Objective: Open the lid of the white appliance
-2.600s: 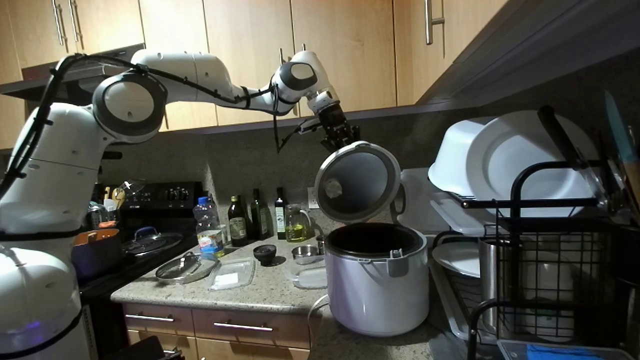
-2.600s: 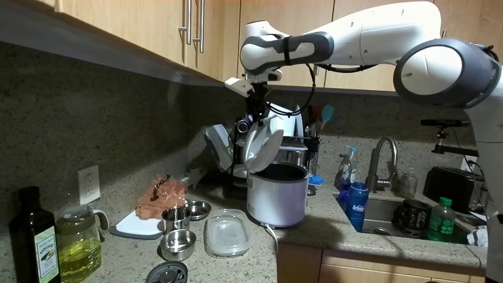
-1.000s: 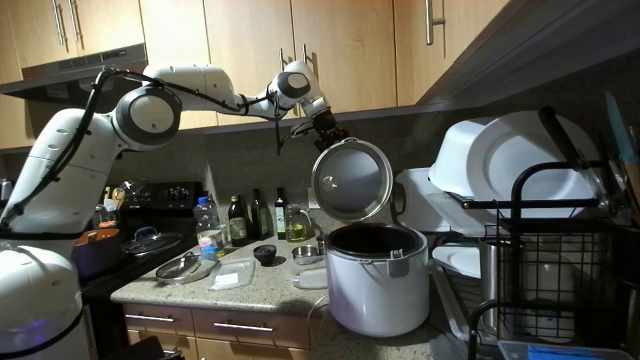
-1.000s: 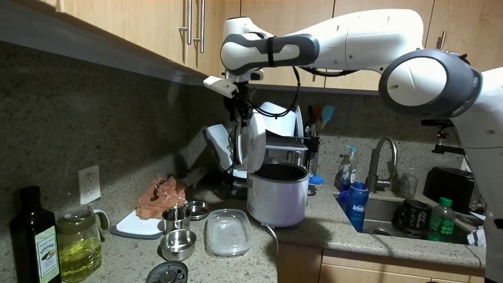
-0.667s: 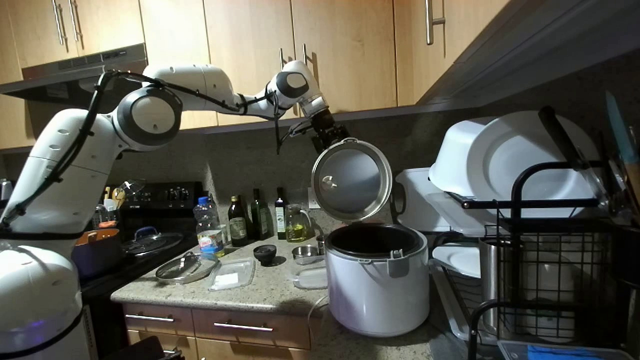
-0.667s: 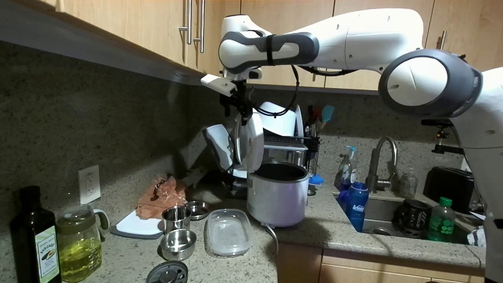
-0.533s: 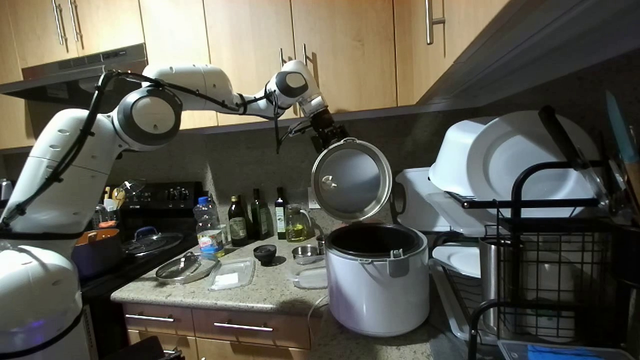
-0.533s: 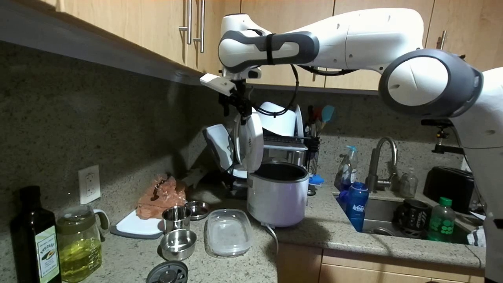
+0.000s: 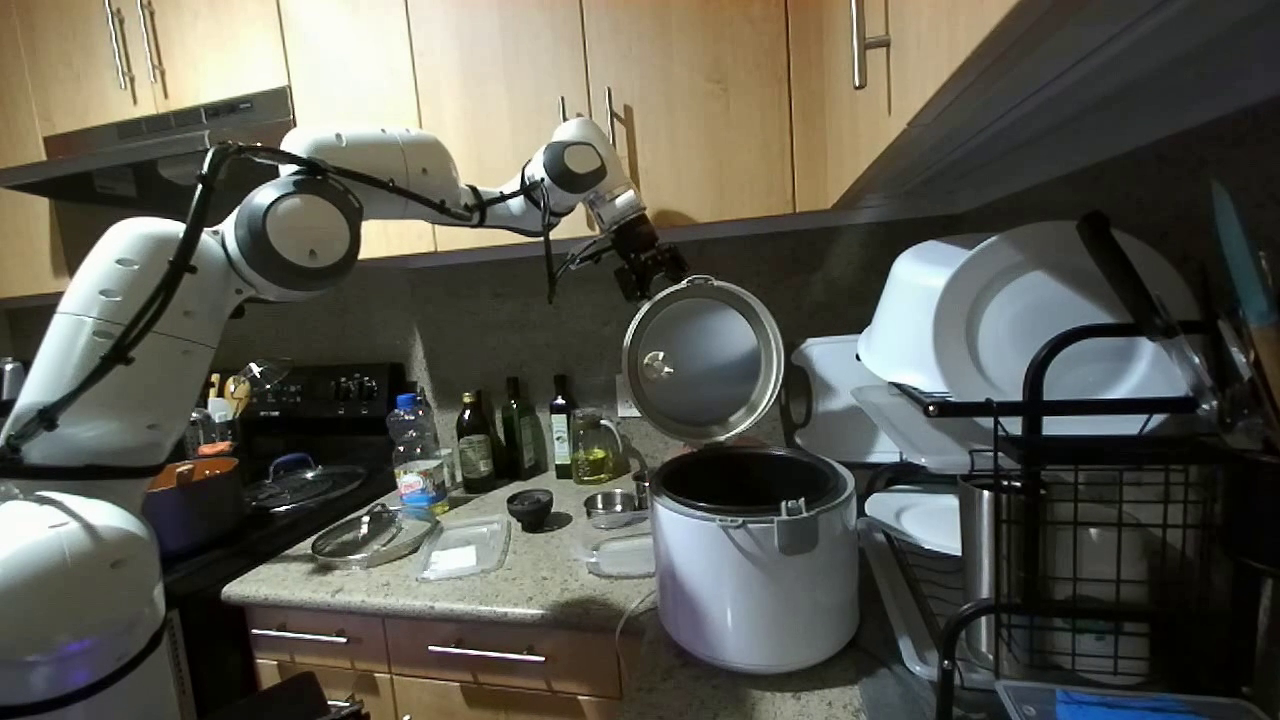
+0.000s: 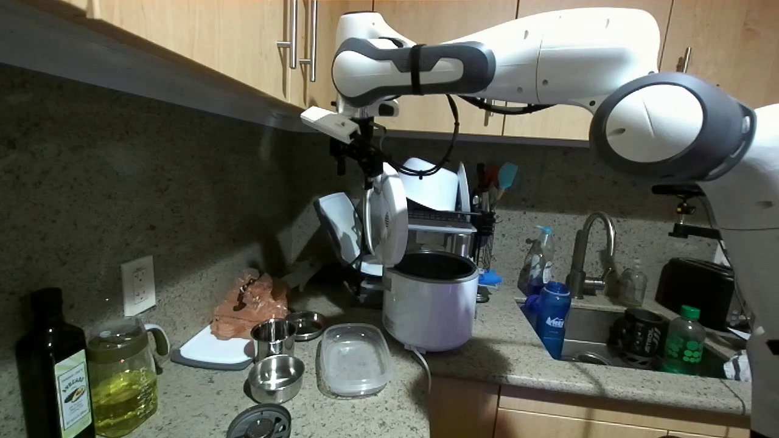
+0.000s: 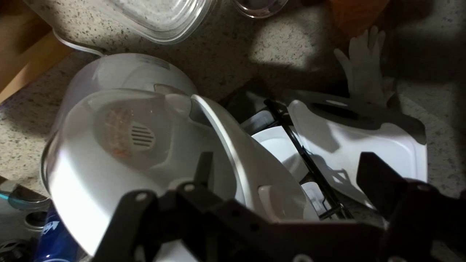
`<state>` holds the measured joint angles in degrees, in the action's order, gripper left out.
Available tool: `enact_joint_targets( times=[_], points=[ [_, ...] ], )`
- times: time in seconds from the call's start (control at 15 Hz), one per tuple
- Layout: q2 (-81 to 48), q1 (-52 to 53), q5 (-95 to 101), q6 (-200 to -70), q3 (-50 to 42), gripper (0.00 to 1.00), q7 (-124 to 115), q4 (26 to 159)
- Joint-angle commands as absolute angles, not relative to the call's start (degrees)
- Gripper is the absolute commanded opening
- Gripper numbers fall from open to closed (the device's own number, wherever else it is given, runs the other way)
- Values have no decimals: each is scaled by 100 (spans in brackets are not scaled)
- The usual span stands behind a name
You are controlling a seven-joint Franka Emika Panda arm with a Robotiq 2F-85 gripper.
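The white appliance (image 9: 755, 590) stands on the counter with its dark inner pot exposed. Its lid (image 9: 703, 360) is swung up to near upright on the back side, inner metal face visible in an exterior view. Seen edge-on, the lid (image 10: 397, 216) has a curved carry handle (image 10: 367, 219) behind it. My gripper (image 10: 355, 175) is at the lid's top edge with its fingers spread apart. In the wrist view the open gripper (image 11: 285, 168) has one finger over the lid's outer face (image 11: 109, 145) and the other beyond the handle (image 11: 238, 153); nothing is clamped. Whether a finger touches the lid cannot be told.
A dish rack (image 9: 1085, 405) with plates and bowls stands close beside the appliance. A white cutting board (image 11: 386, 153) leans behind the lid. A clear container (image 10: 355, 359) and a steel cup (image 10: 275, 378) sit nearby. Upper cabinets (image 10: 444, 67) hang close to the arm.
The lid has swung from a slant to near upright. Since then my gripper has opened and moved up and slightly back, while the lid has stayed up on its own.
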<state>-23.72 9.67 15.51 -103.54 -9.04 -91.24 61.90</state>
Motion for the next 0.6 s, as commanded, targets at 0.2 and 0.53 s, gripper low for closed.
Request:
enact_joint_targets(
  times=[0.2,0.53],
  points=[
    [-1762,1168,1620,-10474,-791,100,-9033,6652],
    [-1219,1297,1617,-10445,-753,100,-9022,7213]
  ],
)
